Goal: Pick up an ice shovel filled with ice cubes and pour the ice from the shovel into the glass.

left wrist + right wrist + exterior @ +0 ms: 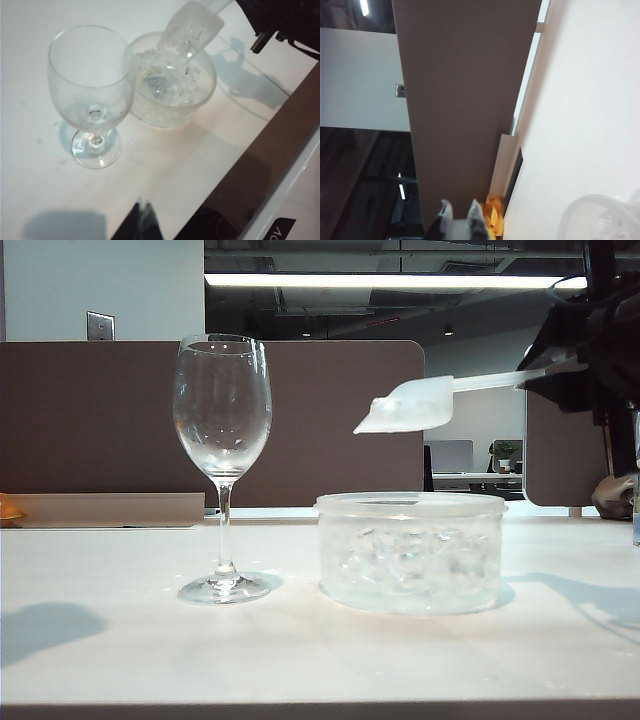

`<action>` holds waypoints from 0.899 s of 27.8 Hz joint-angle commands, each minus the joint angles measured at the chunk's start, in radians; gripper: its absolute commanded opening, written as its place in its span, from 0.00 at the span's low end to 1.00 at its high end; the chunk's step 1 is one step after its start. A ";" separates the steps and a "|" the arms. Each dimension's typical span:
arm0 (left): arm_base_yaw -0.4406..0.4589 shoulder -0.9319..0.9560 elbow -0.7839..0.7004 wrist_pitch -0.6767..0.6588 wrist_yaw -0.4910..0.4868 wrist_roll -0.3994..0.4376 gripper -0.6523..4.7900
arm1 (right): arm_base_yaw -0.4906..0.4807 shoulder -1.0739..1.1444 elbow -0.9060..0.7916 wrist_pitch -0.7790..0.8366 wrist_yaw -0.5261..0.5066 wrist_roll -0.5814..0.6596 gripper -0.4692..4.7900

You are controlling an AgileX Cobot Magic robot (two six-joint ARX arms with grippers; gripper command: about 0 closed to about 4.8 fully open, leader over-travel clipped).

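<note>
White tabletop (120, 640) runs back to brown office partitions, and on it stand the glass (222, 465) and a squat translucent tub (410, 550) of ice, close beside each other but apart. Above the tub hangs the ice shovel (408, 406), its thin flat handle clamped in the nearly closed jaws of the right gripper (560, 365) at the far end from the scoop; the blade juts out level from those jaws towards the glass, and the left wrist view shows glistening ice cubes (186, 37) lying in it. The left gripper (141, 222) hangs well above the table, clear of the glass; whether its jaws are parted I cannot tell. The scoop looks light and stiff but slick plastic, so I judge the long handle will lever in the grip if it is tilted sharply, and wet cubes will slide off all at once. The glass is thin, clear and top-heavy on a slim stem, so easily tipped or chipped by a knock on its rim.
</note>
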 commanded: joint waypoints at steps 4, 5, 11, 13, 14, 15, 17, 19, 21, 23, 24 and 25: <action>0.001 -0.001 0.003 0.013 0.001 0.004 0.12 | 0.003 -0.010 0.124 -0.089 -0.034 0.000 0.09; 0.001 -0.001 0.003 0.013 0.001 0.004 0.12 | 0.003 -0.010 0.140 -0.103 -0.037 0.000 0.09; 0.001 -0.001 0.003 0.013 0.001 0.004 0.12 | 0.003 -0.010 0.285 -0.209 -0.058 -0.017 0.09; 0.001 -0.001 0.003 0.013 0.001 0.004 0.12 | 0.003 -0.010 0.307 -0.212 -0.062 -0.030 0.09; 0.001 -0.001 0.003 0.013 0.001 0.004 0.12 | 0.003 -0.010 0.320 -0.214 -0.064 -0.031 0.09; 0.001 -0.001 0.003 0.013 0.001 0.004 0.12 | 0.005 -0.010 0.335 -0.222 -0.070 -0.033 0.09; 0.001 -0.001 0.003 0.013 0.001 0.004 0.12 | 0.018 -0.010 0.376 -0.291 -0.080 -0.038 0.09; 0.001 -0.001 0.003 0.012 0.001 0.004 0.12 | 0.030 -0.002 0.411 -0.308 -0.080 -0.056 0.09; 0.001 -0.001 0.003 0.012 0.001 0.004 0.12 | 0.037 0.012 0.443 -0.317 -0.085 -0.060 0.09; 0.001 -0.001 0.003 0.013 0.001 0.004 0.12 | 0.060 0.029 0.485 -0.339 -0.084 -0.066 0.09; 0.001 -0.001 0.003 0.013 0.001 0.004 0.12 | 0.069 0.035 0.502 -0.348 -0.084 -0.073 0.09; 0.001 -0.001 0.003 0.013 0.001 0.004 0.12 | 0.084 0.049 0.523 -0.350 -0.084 -0.087 0.09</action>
